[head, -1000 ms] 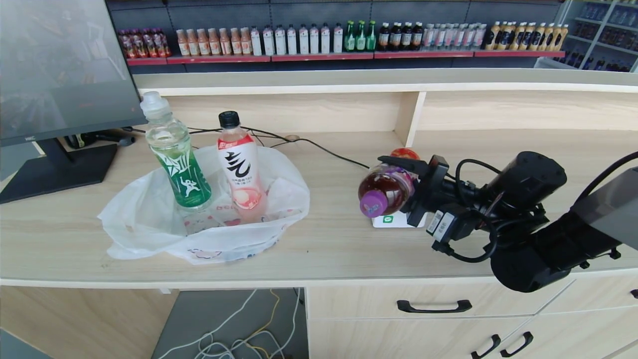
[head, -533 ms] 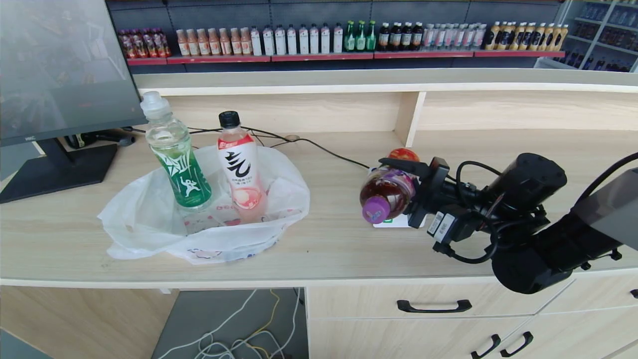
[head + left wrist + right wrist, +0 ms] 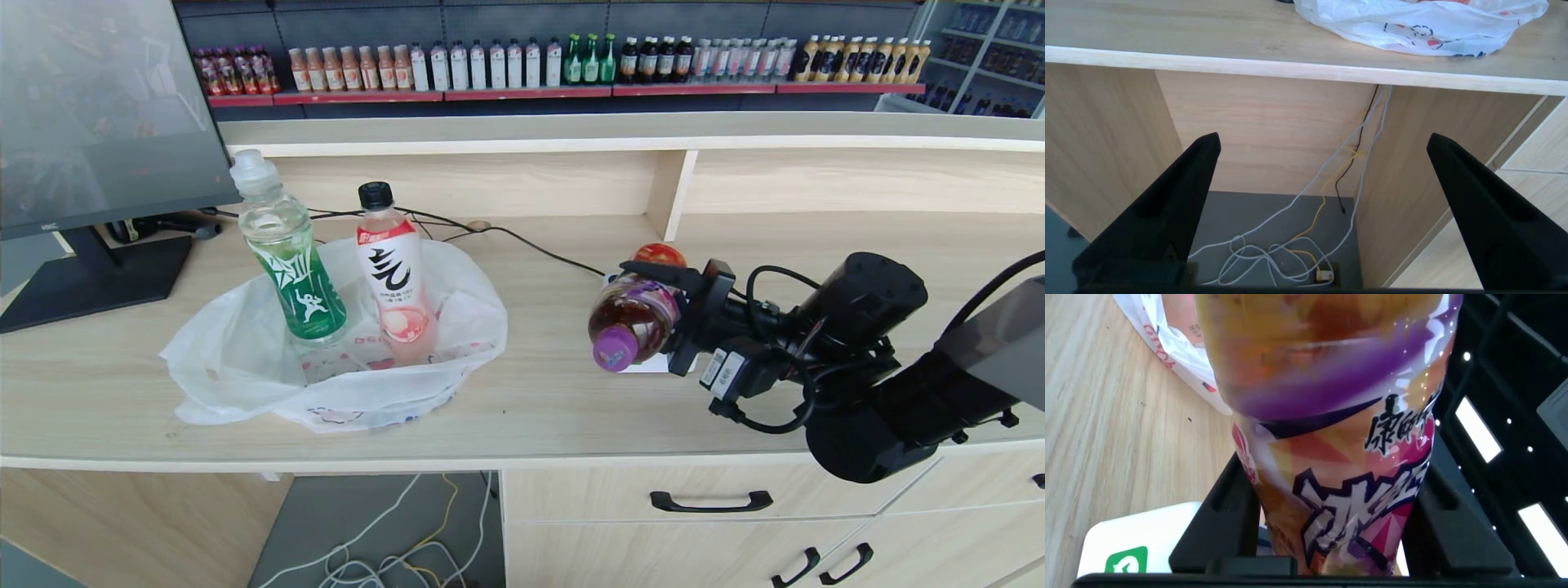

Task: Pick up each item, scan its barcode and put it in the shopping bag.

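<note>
We record: right claw [image 3: 665, 314] clenched on purple-capped brown plastic drink bottle [image 3: 630, 317], held sideways above white pad [image 3: 1102, 539] — left claw [image 3: 1323, 147] released, facing light wooden desk [image 3: 1208, 37].

My left tool [image 3: 1323, 140] is held a little higher than the worktop [image 3: 1167, 37], facing its edge, with both fingers spread wide apart. The white shopping bag [image 3: 1429, 24] sits up on the worktop near its edge, and loose cables [image 3: 1319, 192] dangle underneath onto the grey floor [image 3: 1282, 214].
</note>
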Controlling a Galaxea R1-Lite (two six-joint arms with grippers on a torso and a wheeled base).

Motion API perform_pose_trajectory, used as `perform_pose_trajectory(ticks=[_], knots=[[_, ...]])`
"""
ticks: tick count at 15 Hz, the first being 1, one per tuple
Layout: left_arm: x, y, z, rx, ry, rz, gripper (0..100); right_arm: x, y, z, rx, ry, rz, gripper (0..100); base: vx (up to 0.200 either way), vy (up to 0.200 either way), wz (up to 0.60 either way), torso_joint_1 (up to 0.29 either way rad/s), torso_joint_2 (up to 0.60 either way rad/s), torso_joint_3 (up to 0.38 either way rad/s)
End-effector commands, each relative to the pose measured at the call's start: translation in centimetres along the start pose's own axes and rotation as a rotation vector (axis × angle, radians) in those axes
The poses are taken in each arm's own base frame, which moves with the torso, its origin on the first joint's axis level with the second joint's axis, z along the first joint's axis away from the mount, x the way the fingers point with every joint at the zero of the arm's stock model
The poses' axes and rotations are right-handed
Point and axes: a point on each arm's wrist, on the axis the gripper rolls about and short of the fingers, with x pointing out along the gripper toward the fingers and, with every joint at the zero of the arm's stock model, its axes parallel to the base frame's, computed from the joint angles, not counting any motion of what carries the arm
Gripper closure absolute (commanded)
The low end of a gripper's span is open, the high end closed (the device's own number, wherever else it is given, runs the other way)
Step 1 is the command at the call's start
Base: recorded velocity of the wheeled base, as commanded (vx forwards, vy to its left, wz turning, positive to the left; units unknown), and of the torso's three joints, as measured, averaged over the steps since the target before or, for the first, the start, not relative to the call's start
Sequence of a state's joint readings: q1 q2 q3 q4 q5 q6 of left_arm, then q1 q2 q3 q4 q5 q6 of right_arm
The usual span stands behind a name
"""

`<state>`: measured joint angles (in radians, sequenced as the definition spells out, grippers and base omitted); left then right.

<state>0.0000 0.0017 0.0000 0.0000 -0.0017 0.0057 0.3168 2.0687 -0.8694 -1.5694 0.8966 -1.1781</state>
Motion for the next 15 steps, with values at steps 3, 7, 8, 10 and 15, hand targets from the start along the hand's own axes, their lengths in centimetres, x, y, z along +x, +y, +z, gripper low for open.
perform_pose_trajectory(ticks=[3, 7, 8, 10, 15], knots=[[0.0, 0.0, 0.0, 0.000, 0.000, 0.000, 0, 0.0, -0.2, 0.1, -0.004, -0.001, -0.004, 100, 0.000, 0.000, 0.00, 0.000, 0.00, 0.000], [0.0, 0.0, 0.0, 0.000, 0.000, 0.000, 0, 0.1, -0.2, 0.1, -0.005, -0.003, -0.004, 100, 0.000, 0.000, 0.00, 0.000, 0.00, 0.000], [0.0, 0.0, 0.0, 0.000, 0.000, 0.000, 0, 0.1, -0.4, 0.2, -0.004, -0.005, -0.008, 100, 0.000, 0.000, 0.00, 0.000, 0.00, 0.000], [0.0, 0.0, 0.0, 0.000, 0.000, 0.000, 0, 0.1, -1.1, 0.6, -0.010, -0.011, -0.019, 100, 0.000, 0.000, 0.00, 0.000, 0.00, 0.000], [0.0, 0.0, 0.0, 0.013, 0.000, -0.001, 0, 0.9, -3.4, 2.7, 0.103, -0.058, -0.063, 100, 0.000, 0.000, 0.00, 0.000, 0.00, 0.000]])
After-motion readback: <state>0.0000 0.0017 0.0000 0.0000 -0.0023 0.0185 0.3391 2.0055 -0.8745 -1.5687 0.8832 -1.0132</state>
